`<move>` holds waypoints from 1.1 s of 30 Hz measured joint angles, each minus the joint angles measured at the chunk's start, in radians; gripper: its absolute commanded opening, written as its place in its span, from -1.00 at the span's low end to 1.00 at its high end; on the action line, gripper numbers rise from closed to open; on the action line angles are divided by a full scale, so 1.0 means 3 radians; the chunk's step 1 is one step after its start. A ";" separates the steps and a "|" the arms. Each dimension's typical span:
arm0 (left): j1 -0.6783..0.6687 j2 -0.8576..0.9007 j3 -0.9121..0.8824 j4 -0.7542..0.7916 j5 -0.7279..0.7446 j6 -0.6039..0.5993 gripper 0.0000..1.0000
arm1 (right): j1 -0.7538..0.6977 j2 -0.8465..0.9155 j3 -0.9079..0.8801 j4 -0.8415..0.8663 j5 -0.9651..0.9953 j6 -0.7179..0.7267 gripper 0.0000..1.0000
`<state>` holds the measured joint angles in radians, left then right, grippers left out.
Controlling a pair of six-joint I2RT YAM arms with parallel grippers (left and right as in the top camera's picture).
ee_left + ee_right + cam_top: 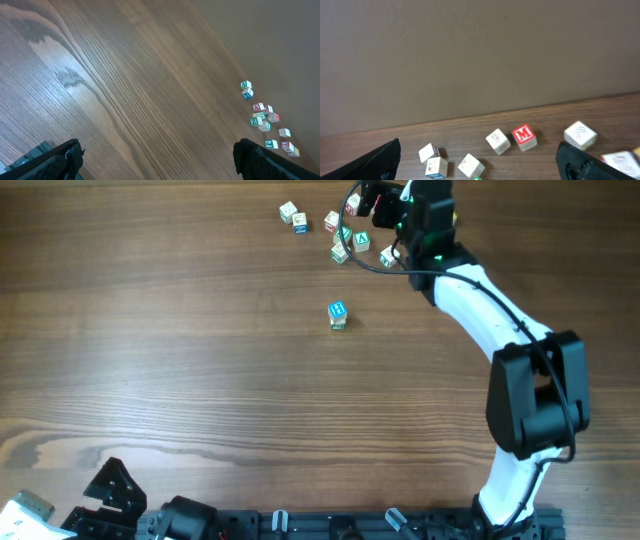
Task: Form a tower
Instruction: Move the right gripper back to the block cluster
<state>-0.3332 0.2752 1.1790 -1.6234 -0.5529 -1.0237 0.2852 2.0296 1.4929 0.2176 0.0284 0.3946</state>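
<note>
The tower (337,315) stands alone at centre frame on the wooden surface (150,330), well apart from the loose letter cubes (335,235) clustered at the upper edge. The right claw (477,150) is at that cluster, fingers spread, gripping nothing. The left claw (157,157), lower left overhead, is likewise spread and empty.

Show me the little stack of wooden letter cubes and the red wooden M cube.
small stack of wooden letter cubes (337,311), overhead view, its blue top face.
red wooden M cube (523,134), right wrist view, its lettered face.
</note>
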 measured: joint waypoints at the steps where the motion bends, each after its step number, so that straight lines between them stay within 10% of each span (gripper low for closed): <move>1: 0.0000 0.0000 0.0000 -0.0001 0.0000 0.0000 1.00 | 0.0019 0.0084 0.0083 -0.0014 -0.0034 -0.0003 0.99; 20: 0.0000 0.0000 0.0000 -0.0001 0.0000 0.0000 1.00 | -0.0074 0.0664 0.1083 -0.1910 -0.0067 -0.0472 0.99; 33: 0.0000 0.0000 0.0000 0.0000 0.0000 0.0000 1.00 | -0.0282 0.1074 0.1088 -0.2282 -0.0425 -0.1695 0.94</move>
<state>-0.3332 0.2752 1.1790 -1.6234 -0.5529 -1.0237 0.2005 2.3520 1.8194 -0.4671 -0.0990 -0.1139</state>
